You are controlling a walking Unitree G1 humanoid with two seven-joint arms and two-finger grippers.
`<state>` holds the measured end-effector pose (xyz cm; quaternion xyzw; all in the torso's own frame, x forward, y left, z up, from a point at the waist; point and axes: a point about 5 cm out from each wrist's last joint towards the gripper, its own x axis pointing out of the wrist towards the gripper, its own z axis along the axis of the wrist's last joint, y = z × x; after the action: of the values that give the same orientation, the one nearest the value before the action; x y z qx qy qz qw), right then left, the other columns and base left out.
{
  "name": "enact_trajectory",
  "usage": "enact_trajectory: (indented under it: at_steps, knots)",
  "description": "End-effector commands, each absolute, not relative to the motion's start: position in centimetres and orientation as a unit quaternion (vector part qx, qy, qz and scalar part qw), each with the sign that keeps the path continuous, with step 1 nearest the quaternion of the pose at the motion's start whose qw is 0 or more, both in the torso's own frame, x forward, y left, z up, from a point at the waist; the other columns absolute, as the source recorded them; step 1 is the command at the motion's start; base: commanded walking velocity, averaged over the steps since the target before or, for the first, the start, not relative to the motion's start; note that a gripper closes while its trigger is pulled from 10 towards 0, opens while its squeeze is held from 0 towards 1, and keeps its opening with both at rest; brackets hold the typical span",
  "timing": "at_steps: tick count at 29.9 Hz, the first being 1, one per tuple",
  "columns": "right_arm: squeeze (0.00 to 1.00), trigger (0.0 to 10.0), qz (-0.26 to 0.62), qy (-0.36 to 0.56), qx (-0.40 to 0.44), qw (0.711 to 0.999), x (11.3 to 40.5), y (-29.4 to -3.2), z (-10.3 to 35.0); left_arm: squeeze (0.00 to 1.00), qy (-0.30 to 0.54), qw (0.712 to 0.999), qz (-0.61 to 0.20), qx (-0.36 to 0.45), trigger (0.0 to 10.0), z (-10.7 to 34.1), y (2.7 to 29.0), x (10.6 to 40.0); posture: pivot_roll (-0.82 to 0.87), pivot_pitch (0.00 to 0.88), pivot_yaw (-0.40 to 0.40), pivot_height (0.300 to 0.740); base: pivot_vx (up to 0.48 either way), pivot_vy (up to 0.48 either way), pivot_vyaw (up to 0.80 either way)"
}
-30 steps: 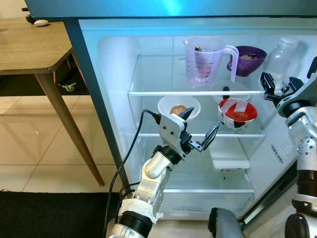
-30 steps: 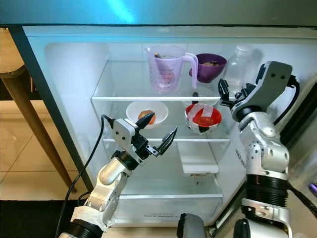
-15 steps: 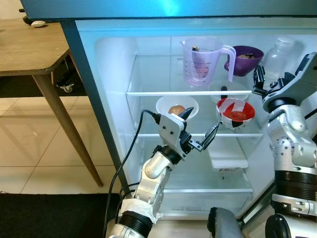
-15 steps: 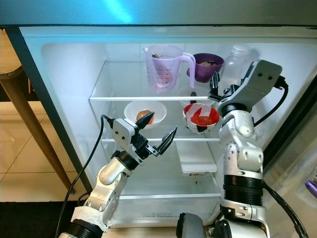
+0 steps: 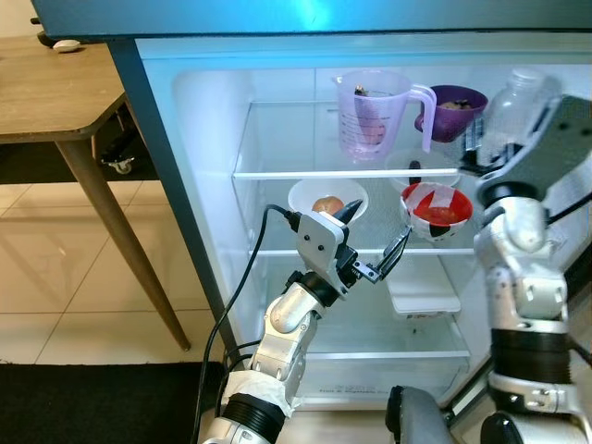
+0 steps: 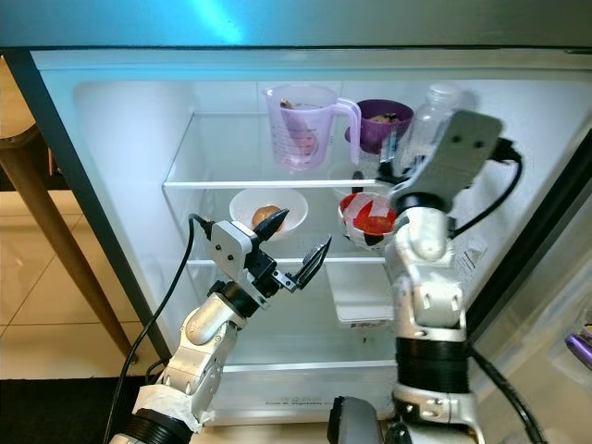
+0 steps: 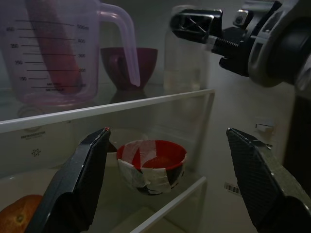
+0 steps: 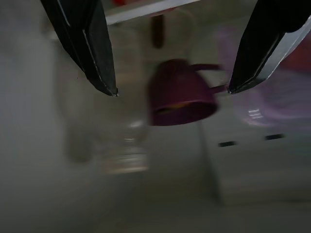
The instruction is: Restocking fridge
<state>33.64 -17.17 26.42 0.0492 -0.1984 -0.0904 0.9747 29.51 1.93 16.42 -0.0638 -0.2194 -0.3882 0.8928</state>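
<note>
The fridge point(image 5: 199, 139) stands open. The left gripper point(image 5: 377, 242) waits with fingers spread wide and empty, in front of the middle shelf. The red bowl point(image 5: 437, 209) sits at about 2 o'clock from it, a little apart. The right gripper point(image 8: 172, 90) is open too, up by the top shelf, pointing at the purple cup point(image 8: 182, 99) and the clear bottle point(image 8: 109, 121) (both blurry there). The head views also show the measuring jug point(image 6: 301, 125) and the white bowl point(image 6: 268, 205) holding an orange.

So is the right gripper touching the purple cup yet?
Apart. In the right wrist view the open fingers frame the purple cup, with shelf space visible between them; the right gripper hasn't reached it.
</note>
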Motion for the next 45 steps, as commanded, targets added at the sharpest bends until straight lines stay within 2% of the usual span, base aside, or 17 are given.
enact_trajectory:
  at_steps: [1,4,8,12,22,26,29,34,37,40,45]
  knots:
    - [0.0,10.0,-0.074,-0.222,0.049,0.971,33.1,-16.8,26.8,0.0,-0.221,0.89,-0.393,-0.068,10.0,16.4,1.6,29.2,-0.05,0.0,0.011,0.385,0.0,0.0,0.0]
    - [0.0,10.0,-0.019,-0.261,0.044,0.964,32.5,-15.8,27.5,0.0,-0.218,0.892,-0.391,-0.067,10.0,16.2,1.8,29.2,-0.05,0.0,0.011,0.385,0.0,0.0,0.0]
    - [0.0,10.0,0.008,-0.27,0.056,0.961,32.3,-15.4,27.5,0.0,-0.217,0.892,-0.39,-0.068,10.0,16.2,1.9,29.2,-0.05,0.0,0.011,0.385,0.0,0.0,0.0]
    - [0.0,10.0,0.122,-0.284,0.061,0.949,31.8,-13.8,27.1,0.0,-0.218,0.892,-0.39,-0.068,10.0,16.2,1.9,29.2,-0.05,0.0,0.009,0.385,0.0,0.0,0.0]
    - [0.0,10.0,0.176,-0.257,0.076,0.947,32.0,-14.9,24.9,0.0,-0.218,0.893,-0.388,-0.065,10.0,16.1,2.4,29.2,-0.05,0.0,0.008,0.385,0.0,0.0,0.0]
    - [0.0,10.0,0.27,-0.194,0.092,0.939,31.5,-15.6,21.5,0.0,-0.204,0.896,-0.389,-0.059,10.0,15.2,2.7,29.0,-0.05,0.0,0.008,0.385,0.0,0.0,0.0]
    - [0.0,10.0,0.296,-0.17,0.089,0.936,31.1,-15.8,20.1,0.0,-0.198,0.897,-0.391,-0.057,10.0,14.8,2.8,28.9,-0.05,0.0,0.007,0.385,0.0,0.0,0.0]
    - [0.0,10.0,0.324,-0.1,0.083,0.937,30.3,-16.8,16.3,0.0,-0.184,0.899,-0.394,-0.052,10.0,13.9,3.1,28.5,-0.05,0.0,0.007,0.385,0.0,0.0,0.0]
    - [0.0,10.0,0.313,-0.071,0.089,0.943,30.3,-17.5,15.0,0.0,-0.171,0.901,-0.396,-0.05,10.0,13.1,3.4,28.3,-0.05,0.0,0.009,0.385,0.0,0.0,0.0]
    - [0.0,10.0,0.275,-0.01,0.055,0.96,30.8,-18.3,12.8,0.0,-0.149,0.905,-0.397,-0.047,10.0,11.9,3.6,28.0,-0.05,0.0,0.01,0.385,0.0,0.0,0.0]
    - [0.0,10.0,0.252,0.045,0.077,0.964,30.7,-18.8,9.9,0.0,-0.105,0.914,-0.388,-0.049,10.0,9.8,3.8,27.8,-0.05,0.0,0.011,0.385,0.0,0.0,0.0]
